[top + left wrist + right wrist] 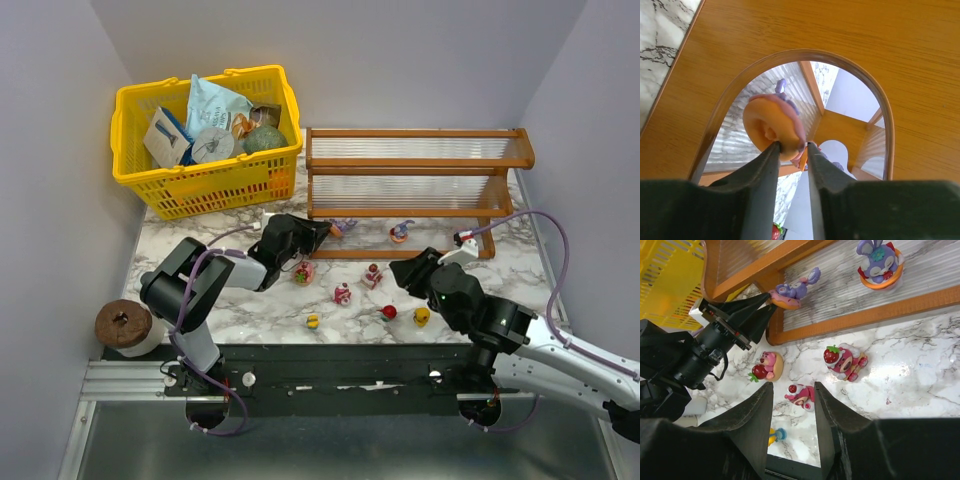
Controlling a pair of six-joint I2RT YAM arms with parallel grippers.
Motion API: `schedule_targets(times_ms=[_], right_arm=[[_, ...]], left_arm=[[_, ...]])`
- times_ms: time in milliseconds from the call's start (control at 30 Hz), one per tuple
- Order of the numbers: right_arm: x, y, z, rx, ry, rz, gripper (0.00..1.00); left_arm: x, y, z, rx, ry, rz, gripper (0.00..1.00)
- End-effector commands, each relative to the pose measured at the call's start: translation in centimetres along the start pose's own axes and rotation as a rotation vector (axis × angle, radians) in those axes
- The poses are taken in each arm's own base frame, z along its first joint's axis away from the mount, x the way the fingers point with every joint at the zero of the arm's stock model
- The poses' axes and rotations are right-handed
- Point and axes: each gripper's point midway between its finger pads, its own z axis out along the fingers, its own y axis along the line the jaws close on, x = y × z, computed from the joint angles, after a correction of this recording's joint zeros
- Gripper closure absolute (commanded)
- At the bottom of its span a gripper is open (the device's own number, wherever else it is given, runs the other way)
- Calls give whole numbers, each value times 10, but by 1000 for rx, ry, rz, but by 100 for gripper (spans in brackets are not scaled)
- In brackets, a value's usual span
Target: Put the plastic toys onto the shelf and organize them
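The left hand (323, 232) reaches to the left end of the shelf (410, 133), its fingers (771, 165) pinching the orange ring of a purple bunny toy (343, 227). The toy sits just inside the arched opening of the shelf's side panel, at the left end of the lowest tier. Whether it rests on the tier or hangs just above it, I cannot tell.

A second purple bunny (400, 232), seated in an orange cup, stands upright near the middle of that same tier.

The right hand (408, 268) hovers in front of the shelf's right half, fingers spread and holding nothing. A pink toy (342, 294) lies on the marble surface (250, 310) in front of the shelf. A red toy (388, 312) and a yellow toy (422, 317) lie farther out from the shelf.

A yellow basket (200, 185) of packets stands just left of the shelf.
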Motion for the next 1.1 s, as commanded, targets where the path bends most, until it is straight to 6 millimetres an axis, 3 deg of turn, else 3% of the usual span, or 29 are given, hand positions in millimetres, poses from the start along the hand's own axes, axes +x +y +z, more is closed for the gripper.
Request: schedule_targets(times_ms=[0, 200, 533, 667, 1067], right_arm=[[-2, -15, 0, 50, -25, -3, 54], [1, -18, 2, 65, -21, -6, 54], [2, -21, 3, 79, -25, -13, 54], [2, -23, 3, 86, -24, -16, 54], [3, -26, 5, 102, -29, -23, 54]], left_arm=[[1, 3, -3, 11, 0, -1, 68], [-1, 19, -8, -17, -11, 7, 75], [1, 28, -6, -26, 8, 20, 75], [3, 15, -8, 31, 14, 31, 58], [10, 10, -2, 35, 56, 96, 41]])
